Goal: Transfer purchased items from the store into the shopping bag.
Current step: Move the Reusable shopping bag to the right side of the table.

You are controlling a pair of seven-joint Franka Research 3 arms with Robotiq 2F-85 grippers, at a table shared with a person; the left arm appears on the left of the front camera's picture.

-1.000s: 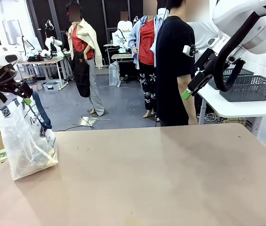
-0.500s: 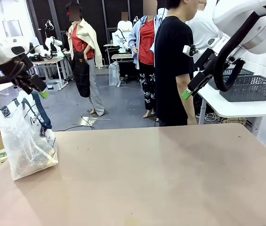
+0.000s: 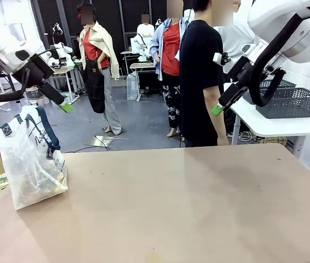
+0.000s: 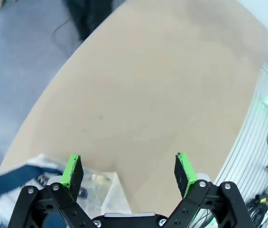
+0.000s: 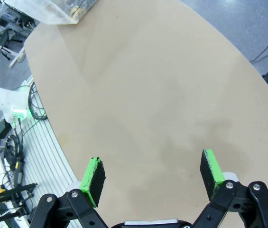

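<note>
Left wrist view: the left gripper (image 4: 129,171) has its fingers apart, the shopping bag (image 4: 39,173) just under one finger, bare table (image 4: 162,85) beyond. The right gripper (image 5: 153,177) is likewise spread over the table.

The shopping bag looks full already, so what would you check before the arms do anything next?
1. Shopping bag standing upright at the table's left edge: ok.
2. Small goods inside the bag: ok, brownish and yellowish items show through the plastic near the bottom.
3. Left gripper empty, with its jaws wide apart above the bag: ok.
4. Right gripper empty, with its jaws wide apart, high over the table: ok.
5. Nothing left on the table beside the bag: ok.
6. Person out of the arms' way: cannot tell, standing near the right arm.
</note>
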